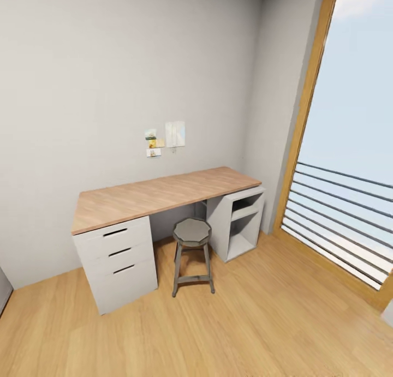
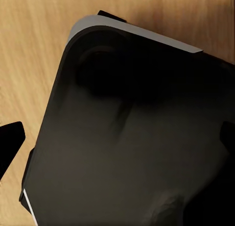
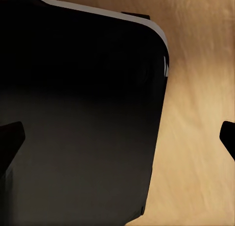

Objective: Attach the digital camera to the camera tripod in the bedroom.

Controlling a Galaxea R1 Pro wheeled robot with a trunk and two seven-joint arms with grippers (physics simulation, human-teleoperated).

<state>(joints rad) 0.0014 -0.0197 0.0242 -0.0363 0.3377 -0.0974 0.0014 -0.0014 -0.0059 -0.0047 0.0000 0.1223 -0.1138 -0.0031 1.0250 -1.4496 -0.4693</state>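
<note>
Grey walls and plank floor point(image 1: 262, 322) surround a bare wooden surface point(image 1: 158, 194) and stool point(image 1: 191, 232); we see no camera or tripod. Both jaws hang wide, holding nothing, presumably parked for travel.

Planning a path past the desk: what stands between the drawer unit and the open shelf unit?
A stool, on the wood floor, in the head view.

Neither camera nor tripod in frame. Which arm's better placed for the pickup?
No call yet. Head view shows a desk, stool and window; both wrist views look down at the robot's dark base over wood floor. Both arms look equally stowed.
</note>
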